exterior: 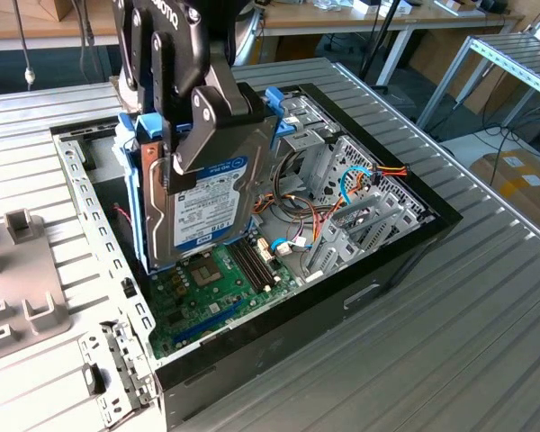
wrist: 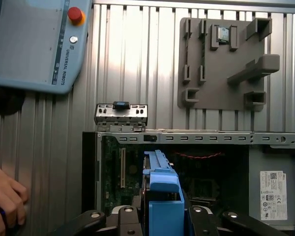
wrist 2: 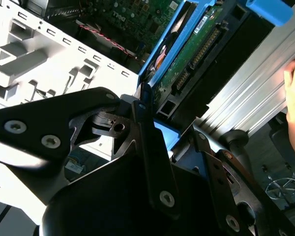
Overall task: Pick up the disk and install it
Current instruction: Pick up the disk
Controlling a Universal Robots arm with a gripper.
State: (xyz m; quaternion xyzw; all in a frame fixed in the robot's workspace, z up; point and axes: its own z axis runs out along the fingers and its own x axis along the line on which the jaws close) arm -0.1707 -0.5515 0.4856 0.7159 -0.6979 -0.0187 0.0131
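A ribbed metal table [exterior: 486, 297] carries an open computer case [exterior: 378, 288], lying on its side with its interior exposed. In the first wrist view, a pendant [wrist: 34, 39] with a red button lies on the table well apart from the case. A grey fixture plate [wrist: 221, 64] with raised blocks sits beyond the case's perforated rim. Inside the case, a grey power supply [wrist: 258, 172] with a white sticker fills one corner, and the green motherboard [exterior: 207, 292] covers the floor.

The black gripper [exterior: 175, 153] is clamped on the disk [exterior: 207, 211], one finger [exterior: 207, 126] pressed across the labelled face. The disk hangs on edge, roughly upright and slightly tilted, above the open case and over the motherboard. Its white label faces the exterior view's right, and blue rails [exterior: 133, 189] run along its edges. Its lower edge is well above the motherboard and does not touch it. In the second wrist view, the disk's green circuit side [wrist 2: 187, 54] shows between the rails. In the first wrist view, its blue top edge [wrist: 162, 196] rises between the gripper's links.

A metal cage [exterior: 360, 211] stands in the case on the exterior view's right of the disk, with blue and orange cables [exterior: 364, 175] looping beside it. A person's hand [wrist: 5, 196] rests on the table near the case. A small metal bracket [wrist: 120, 115] lies just outside the case's rim.
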